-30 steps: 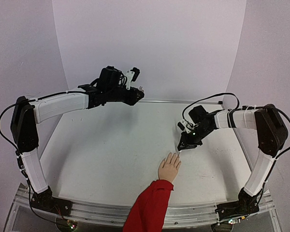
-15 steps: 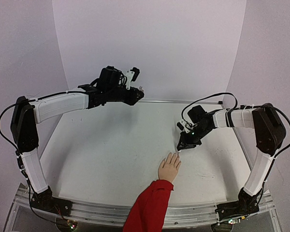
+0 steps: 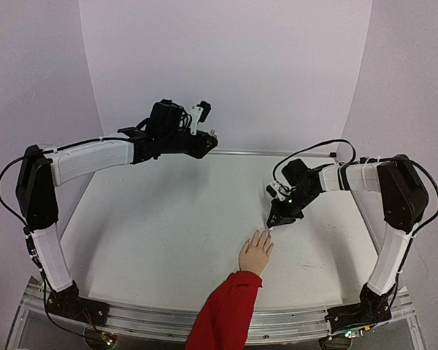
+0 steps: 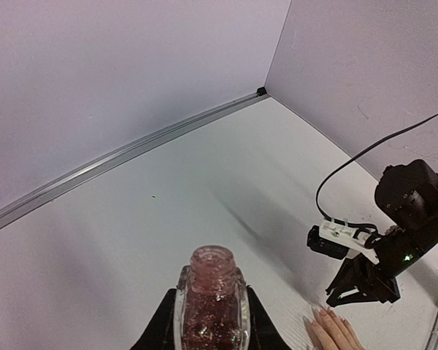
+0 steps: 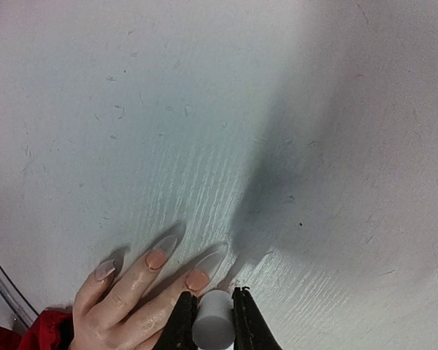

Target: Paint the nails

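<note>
— Where are the tiny nails (image 5: pixel 197 279) of the pale mannequin hand (image 5: pixel 131 302) found?
— Just beneath the right pincer (image 5: pixel 212 312), clenched on a white cylindrical brush handle (image 5: pixel 212 328). The pinkish glass bottle (image 4: pixel 212 292) is gripped by the left pincer (image 4: pixel 210 324). Short, light strokes are advised.

A robotics lab test cell: plain pale backdrop walls (image 3: pixel 226 65) fill the upper frame, enclosing a white table (image 3: pixel 168 233), with left arm (image 3: pixel 87 160) and right arm (image 3: pixel 365 177) bolted to an aluminium rail (image 3: pixel 146 315) along the bottom edge.
</note>
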Motion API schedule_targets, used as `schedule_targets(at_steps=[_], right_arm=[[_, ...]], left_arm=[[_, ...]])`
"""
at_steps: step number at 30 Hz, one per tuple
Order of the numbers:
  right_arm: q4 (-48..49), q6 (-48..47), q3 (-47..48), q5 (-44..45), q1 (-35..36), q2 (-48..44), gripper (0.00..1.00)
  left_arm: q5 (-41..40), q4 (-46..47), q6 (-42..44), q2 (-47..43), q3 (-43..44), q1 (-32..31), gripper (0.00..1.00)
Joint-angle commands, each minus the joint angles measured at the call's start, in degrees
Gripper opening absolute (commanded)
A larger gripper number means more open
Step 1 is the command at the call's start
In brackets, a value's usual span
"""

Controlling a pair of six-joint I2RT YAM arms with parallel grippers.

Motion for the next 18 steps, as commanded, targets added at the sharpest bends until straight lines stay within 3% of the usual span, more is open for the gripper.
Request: schedule_targets(at_steps=[1,18], right_arm=[[-3.78,-0.73,1.77,0.34,0.16,0.14,0.0],[-3.54,-0.95,2.83,2.08,0.11,1.05,0.0]], left_arm=[[-0.6,3.6,0.75,-2.0,1.26,0.37,0.0],[-0.81,3.64,1.23,-1.57,1.66,0.37,0.0]])
